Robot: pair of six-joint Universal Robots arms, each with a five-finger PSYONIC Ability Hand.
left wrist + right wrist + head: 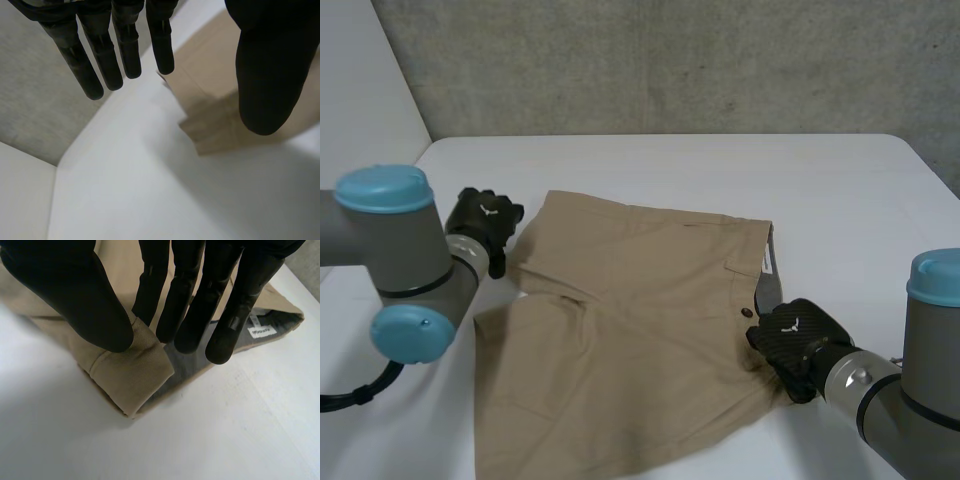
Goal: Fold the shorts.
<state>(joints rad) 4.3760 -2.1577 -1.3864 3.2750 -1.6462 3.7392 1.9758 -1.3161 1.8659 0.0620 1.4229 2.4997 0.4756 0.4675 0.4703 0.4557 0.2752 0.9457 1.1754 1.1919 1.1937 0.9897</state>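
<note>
Tan shorts [640, 300] lie flat on the white table [840, 200], waistband toward my right hand, legs toward my left. My right hand [798, 340] sits at the near end of the waistband. In the right wrist view its thumb [75, 295] and fingers pinch a folded-up piece of waistband [130, 375], with the grey inner lining and a white label [261, 331] beside the fingertips. My left hand [485, 225] hovers just off the far leg's hem. Its fingers [100, 60] are straight, the thumb stands apart, nothing is between them, and the hem [220, 125] lies below.
A grey concrete wall [670, 60] runs behind the table's far edge. A pale panel [360, 90] stands at the far left. Bare white tabletop [860, 210] stretches beyond and to the right of the shorts.
</note>
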